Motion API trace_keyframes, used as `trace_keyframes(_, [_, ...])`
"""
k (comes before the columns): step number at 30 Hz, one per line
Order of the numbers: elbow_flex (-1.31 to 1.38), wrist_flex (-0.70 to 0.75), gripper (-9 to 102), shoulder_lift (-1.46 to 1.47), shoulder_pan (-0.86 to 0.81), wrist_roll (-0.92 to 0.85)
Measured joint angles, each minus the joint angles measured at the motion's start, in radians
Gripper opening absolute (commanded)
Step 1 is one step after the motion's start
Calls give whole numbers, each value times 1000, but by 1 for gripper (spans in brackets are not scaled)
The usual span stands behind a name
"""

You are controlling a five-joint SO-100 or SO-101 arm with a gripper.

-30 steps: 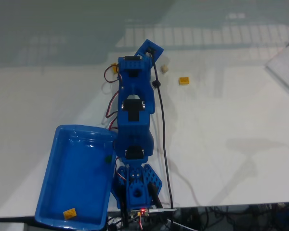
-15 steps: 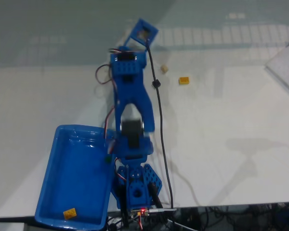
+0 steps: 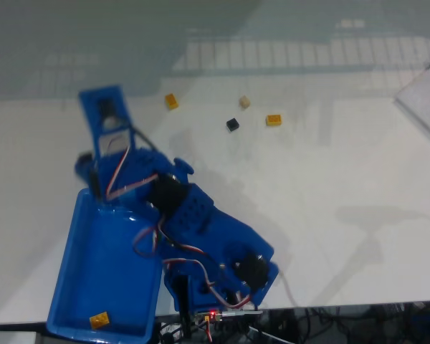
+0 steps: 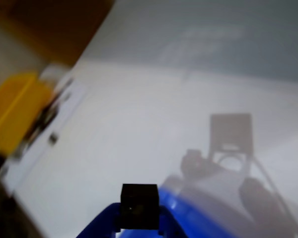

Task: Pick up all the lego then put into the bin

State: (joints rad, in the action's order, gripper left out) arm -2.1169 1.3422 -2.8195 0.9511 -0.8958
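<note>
In the wrist view my gripper [image 4: 139, 218] is shut on a small black lego [image 4: 139, 202], gripped between its two blue fingers [image 4: 105, 222]. The blue bin [image 4: 188, 196] shows just behind it. In the fixed view the blue arm leans left, and the gripper [image 3: 88, 168] sits over the far end of the bin [image 3: 72, 279]. One orange lego [image 3: 98, 320] lies inside the bin near its front. On the far table lie an orange lego [image 3: 171, 101], a beige lego [image 3: 244, 102], another black lego [image 3: 232, 125] and a second orange lego [image 3: 274, 120].
The arm's base [image 3: 215, 287] and its wires stand at the table's front edge, right of the bin. A grey panel [image 3: 424, 100] juts in at the right edge. In the wrist view a blurred yellow object [image 4: 12, 111] lies on the left.
The arm has swung from the far middle of the table to the left and back over the bin's far end. That uncovered the orange lego it had hidden.
</note>
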Motion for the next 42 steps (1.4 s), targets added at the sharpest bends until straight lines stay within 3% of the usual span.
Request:
trace_keyframes(4, [0, 138, 1, -44, 229, -12])
trace_keyframes(10, [-32, 275, 1, -12, 399, -55])
trace_keyframes(22, [-129, 316, 22, -11, 439, -89])
trace_keyframes(30, [-129, 322, 24, -8, 434, -91])
trace_keyframes(36, [-84, 230, 25, 80, 206, -104])
trace_keyframes(42, [-71, -210, 28, 324, -321, -23])
